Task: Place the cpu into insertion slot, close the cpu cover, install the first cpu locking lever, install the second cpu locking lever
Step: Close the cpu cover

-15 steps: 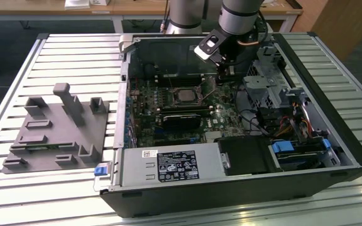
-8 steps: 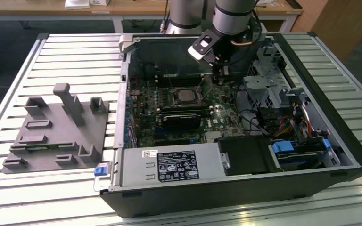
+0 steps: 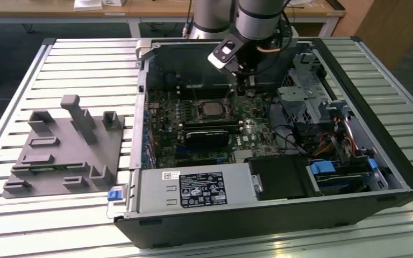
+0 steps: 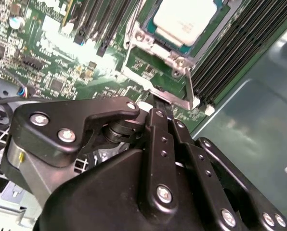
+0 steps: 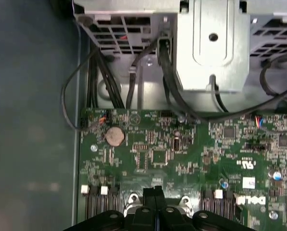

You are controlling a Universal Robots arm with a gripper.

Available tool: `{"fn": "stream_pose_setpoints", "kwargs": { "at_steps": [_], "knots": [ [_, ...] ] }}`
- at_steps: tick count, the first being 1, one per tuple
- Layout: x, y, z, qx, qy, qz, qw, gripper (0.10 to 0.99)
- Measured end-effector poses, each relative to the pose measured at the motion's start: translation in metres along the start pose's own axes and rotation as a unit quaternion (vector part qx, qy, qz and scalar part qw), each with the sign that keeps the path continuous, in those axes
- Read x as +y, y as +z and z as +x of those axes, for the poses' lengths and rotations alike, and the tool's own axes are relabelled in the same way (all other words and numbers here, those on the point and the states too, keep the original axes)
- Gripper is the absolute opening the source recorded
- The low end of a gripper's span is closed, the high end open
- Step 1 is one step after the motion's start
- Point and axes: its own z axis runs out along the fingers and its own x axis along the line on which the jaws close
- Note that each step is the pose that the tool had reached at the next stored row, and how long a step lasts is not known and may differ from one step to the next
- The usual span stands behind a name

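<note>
Inside the open computer case [image 3: 378, 107], the cpu [image 4: 184, 19] lies flat in the insertion slot [image 4: 148, 29] on the green board [image 5: 158, 154], with the cpu cover [image 4: 167, 54] standing open beside its pale top. Just beside the cover's edge, the gripper [image 4: 159, 107] points down at the board, its two black fingers [image 5: 151, 193] pressed together; nothing can be seen held between them. Long black memory slots [image 4: 230, 53] run alongside. On the slatted table [image 3: 84, 64], at the exterior view's left, stands a grey holder [image 3: 63, 145].
</note>
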Motion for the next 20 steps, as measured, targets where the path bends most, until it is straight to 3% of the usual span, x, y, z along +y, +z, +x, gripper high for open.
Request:
{"fn": "stream_pose_setpoints", "kwargs": {
  "at_steps": [10, 20],
  "knots": [
    [-0.0153, 0.0014, 0.0001, -0.0001, 0.0, 0.0, 1.0, 0.106],
    [-0.0243, 0.0056, -0.0001, 0.0, 0.0, 0.0, 1.0, 0.106]
  ]
}}
